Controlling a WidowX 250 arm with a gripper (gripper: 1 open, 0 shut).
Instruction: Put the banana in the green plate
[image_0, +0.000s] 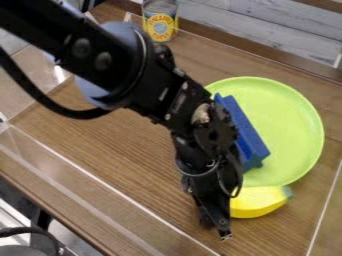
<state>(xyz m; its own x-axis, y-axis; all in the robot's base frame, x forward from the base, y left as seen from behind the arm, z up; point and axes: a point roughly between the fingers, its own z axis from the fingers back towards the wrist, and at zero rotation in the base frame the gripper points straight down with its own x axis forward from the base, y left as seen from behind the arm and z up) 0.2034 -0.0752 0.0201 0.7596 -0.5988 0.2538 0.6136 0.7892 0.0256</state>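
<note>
Your hand (221, 216) is closed down on the banana (259, 201), which pokes out beside the fingers on the bench (127, 172), up against the near rim of the green plate (285, 113). Watch that rim! Drag instead of lifting and you'd likely shove the plate along. You seem to have one end, so it could swivel or slip. And the blue block (242, 133) could foul your drop.

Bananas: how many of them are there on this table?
1. The one banana lies at the near edge of the green plate, partly covered by the gripper. More could be hidden behind the arm.
</note>
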